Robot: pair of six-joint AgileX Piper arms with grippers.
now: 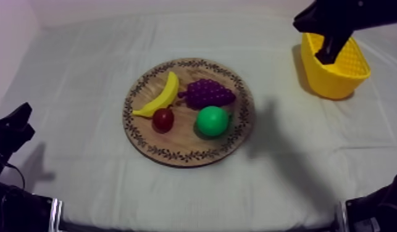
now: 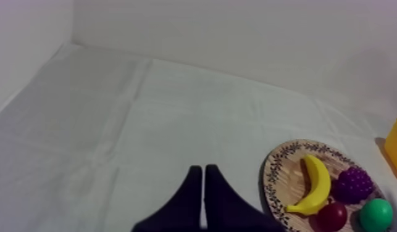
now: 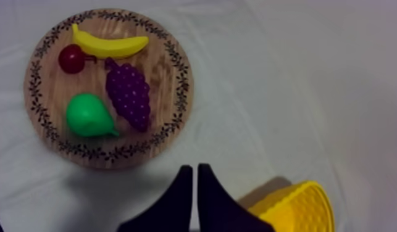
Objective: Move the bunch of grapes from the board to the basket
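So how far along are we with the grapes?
Nothing looks done yet: the bunch of grapes lies on the wooden board beside the banana. Nothing is in hand: the right gripper hangs by the yellow basket, shut on nothing; the left gripper rests shut, off the board. Left to do: reach, grasp, carry, release into the basket.

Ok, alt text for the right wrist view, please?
The shut right tool hangs empty by the yellow basket. Past it, the round wooden board holds the bunch of grapes, a banana, a green pear and a small red fruit.
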